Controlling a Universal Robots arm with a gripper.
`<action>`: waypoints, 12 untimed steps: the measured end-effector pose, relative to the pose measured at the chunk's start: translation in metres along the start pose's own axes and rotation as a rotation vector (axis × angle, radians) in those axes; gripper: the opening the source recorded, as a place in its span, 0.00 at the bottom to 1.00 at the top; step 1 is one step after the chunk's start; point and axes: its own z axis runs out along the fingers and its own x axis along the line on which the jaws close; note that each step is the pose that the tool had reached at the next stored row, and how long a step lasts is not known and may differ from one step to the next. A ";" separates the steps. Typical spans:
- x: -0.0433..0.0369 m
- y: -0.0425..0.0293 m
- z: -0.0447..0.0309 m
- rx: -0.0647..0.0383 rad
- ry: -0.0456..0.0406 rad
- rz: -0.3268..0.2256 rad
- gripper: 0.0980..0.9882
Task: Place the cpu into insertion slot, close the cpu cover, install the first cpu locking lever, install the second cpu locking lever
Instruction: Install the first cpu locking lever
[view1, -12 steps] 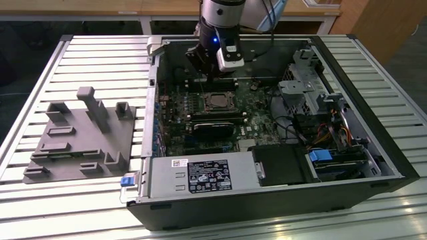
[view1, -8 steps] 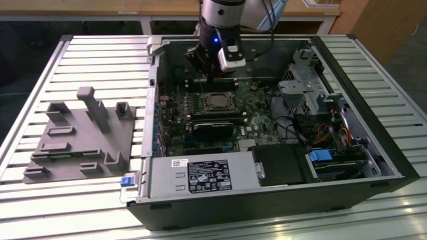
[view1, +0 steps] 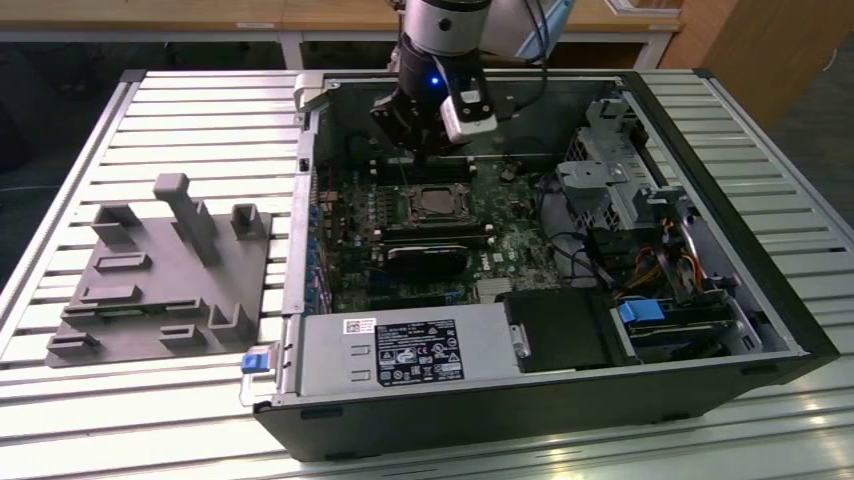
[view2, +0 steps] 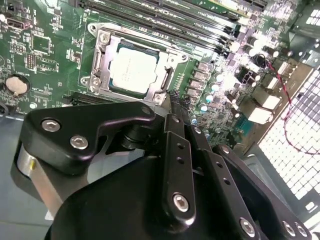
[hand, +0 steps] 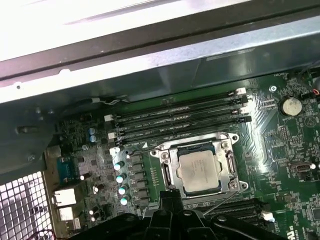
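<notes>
The cpu (view2: 132, 69) (hand: 199, 171) is a silvery square chip lying flat in the socket on the green motherboard (view2: 45, 55). The cpu cover (view2: 102, 56) (hand: 228, 165), a silvery metal frame, lies flat around it with the chip showing through its window. My gripper (view2: 173, 103) (hand: 170, 196) is shut with nothing in it, and its black tip hovers just beside one edge of the socket. In the exterior view the gripper (view1: 424, 155) hangs over the board just behind the socket (view1: 430, 204). A thin metal lever rod (hand: 226, 198) runs along the socket edge nearest the gripper.
Black memory slots (hand: 180, 117) run beside the socket. The open computer case (view1: 307, 200) lies on a slatted table, with a power supply (view1: 400, 352) at the front, drive bays and cables (view1: 641, 220) at the exterior view's right, and a grey fixture plate (view1: 160, 270) at its left.
</notes>
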 end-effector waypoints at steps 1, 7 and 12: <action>0.0002 -0.0001 0.0001 0.000 -0.0014 -0.004 0.01; 0.0017 -0.0005 0.0008 -0.024 -0.0652 -0.016 0.01; 0.0018 -0.0005 0.0009 -0.029 -0.0726 -0.078 0.01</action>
